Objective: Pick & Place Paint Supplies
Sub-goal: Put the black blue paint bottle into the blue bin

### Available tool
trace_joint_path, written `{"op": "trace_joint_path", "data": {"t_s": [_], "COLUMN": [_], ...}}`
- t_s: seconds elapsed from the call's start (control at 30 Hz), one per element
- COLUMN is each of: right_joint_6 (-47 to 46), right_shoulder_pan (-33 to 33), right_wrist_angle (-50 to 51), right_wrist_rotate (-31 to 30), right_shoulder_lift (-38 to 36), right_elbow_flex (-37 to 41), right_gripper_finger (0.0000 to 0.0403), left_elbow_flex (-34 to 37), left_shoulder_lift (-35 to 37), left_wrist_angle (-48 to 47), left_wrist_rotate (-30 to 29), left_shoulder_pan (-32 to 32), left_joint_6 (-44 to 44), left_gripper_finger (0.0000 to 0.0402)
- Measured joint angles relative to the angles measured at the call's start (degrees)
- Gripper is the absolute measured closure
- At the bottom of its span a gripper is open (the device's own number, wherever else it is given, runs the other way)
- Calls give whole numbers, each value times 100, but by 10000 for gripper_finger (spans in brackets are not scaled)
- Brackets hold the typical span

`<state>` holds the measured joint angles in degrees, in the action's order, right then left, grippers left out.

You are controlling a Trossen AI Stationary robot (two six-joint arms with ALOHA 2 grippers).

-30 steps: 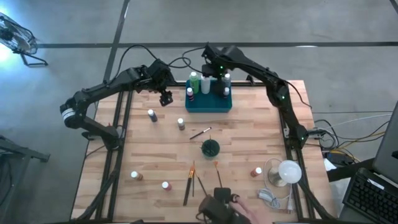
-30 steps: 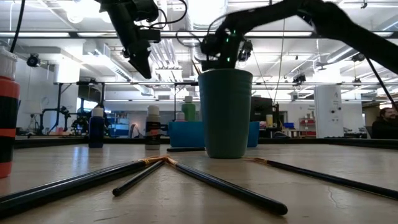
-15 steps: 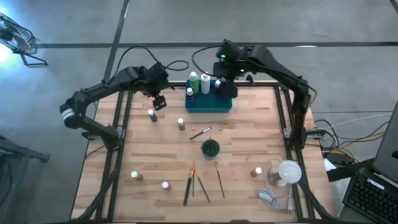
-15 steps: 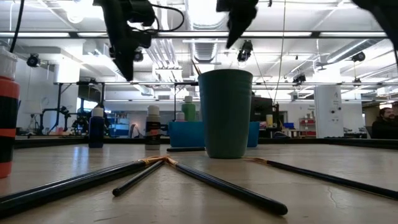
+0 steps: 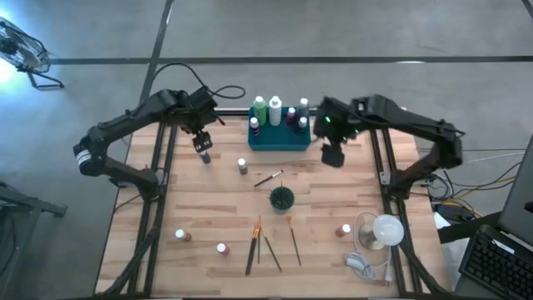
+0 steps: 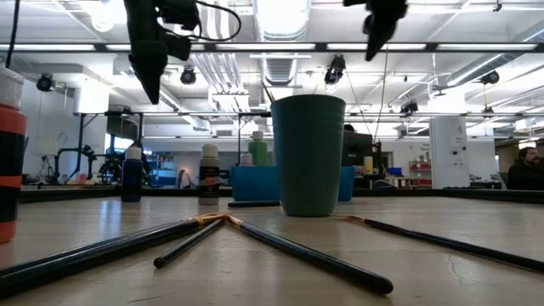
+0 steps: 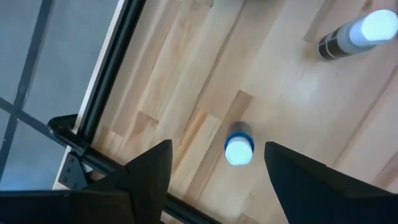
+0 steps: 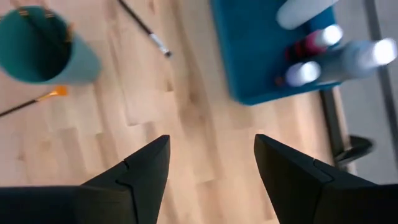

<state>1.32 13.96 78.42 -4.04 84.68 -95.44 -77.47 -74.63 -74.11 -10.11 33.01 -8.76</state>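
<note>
My left pincer (image 7: 214, 165) hangs released above a blue bottle (image 7: 238, 143); right pincer (image 8: 211, 158) released, empty, beside the tray (image 8: 261, 53).

Counter (image 5: 333, 200): light wood planks, butcher-block style, on a black metal frame (image 5: 154, 208). Floor (image 5: 100, 33): grey concrete w/ dark seam lines, one running across, one diagonal. Bright glare spot at far corner of floor w/ a small stand (image 5: 21, 54) by it. Desk edge w/ keyboard (image 5: 491, 262) and cables beside counter.

Low view, room behind: big open workshop. White ceiling w/ exposed ducts (image 6: 285, 68), pipes, long strip lights (image 6: 280, 13). White pillar (image 6: 444, 149) at one side. Benches and equipment racks (image 6: 93, 157) further back. A person (image 6: 529, 166) seated at far edge, small, partly cut off.
</note>
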Motion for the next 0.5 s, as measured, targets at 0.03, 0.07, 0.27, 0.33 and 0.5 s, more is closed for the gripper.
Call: {"op": "trace_joint_path", "data": {"t_s": [0.03,0.07,0.27,0.33,0.5], "right_joint_6": [-167,-335,-1115,-1298,-1345], "right_shoulder_pan": [-98,-192,-629,-729,-825], "right_wrist_angle": [-109,-201,-954,-1116,-1661], "right_wrist_rotate": [-1,-3,-49,-52,-63], "right_shoulder_lift": [-181,-356,-1282,-1498,-1800], "right_elbow_flex": [253,511,1889,2217,2723], "right_gripper_finger": [170,170,183,188,196], "left_elbow_flex": [22,66,412,575,1080], "left_shoulder_lift": [73,159,500,563,579], "left_wrist_angle": [-15,-17,-33,-34,-35], "left_wrist_rotate": [5,11,17,17,36], "left_shoulder_pan": [0,0,0,-6,-16], "left_joint_6": [18,38,139,201,241], "left_gripper_finger": [142,142,142,142,142]}}
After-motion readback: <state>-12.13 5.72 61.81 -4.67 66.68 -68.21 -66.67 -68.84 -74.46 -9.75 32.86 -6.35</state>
